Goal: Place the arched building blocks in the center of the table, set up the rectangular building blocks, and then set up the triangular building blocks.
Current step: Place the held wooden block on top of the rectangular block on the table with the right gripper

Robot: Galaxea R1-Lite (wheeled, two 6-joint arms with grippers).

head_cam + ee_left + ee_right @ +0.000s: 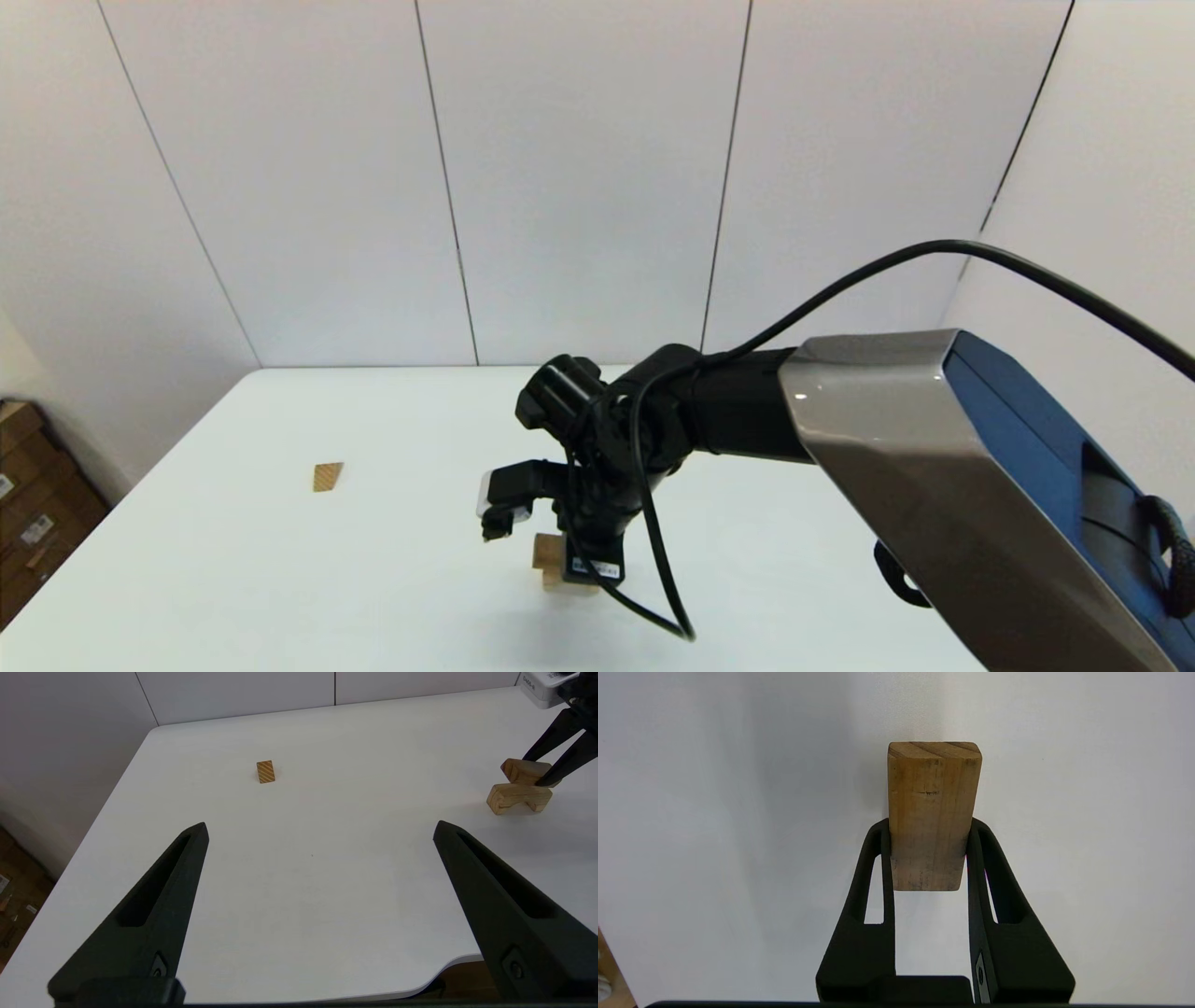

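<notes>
The pale arched block (516, 798) stands on its two feet near the middle of the white table (327, 882). Right over it is the darker rectangular block (931, 812), lying flat, with my right gripper (930, 828) shut on its long sides. In the left wrist view the slab (523, 771) meets the arch's top; I cannot tell whether it bears on it. The small striped triangular block (327, 476) lies alone far off to the left, also seen as the wedge (265, 771). My left gripper (320, 830) hovers open and empty over the near left table.
Brown cardboard boxes (28, 504) stand on the floor beyond the table's left edge. White wall panels close off the far side. My right arm's cable (653, 560) loops down beside the stacked blocks.
</notes>
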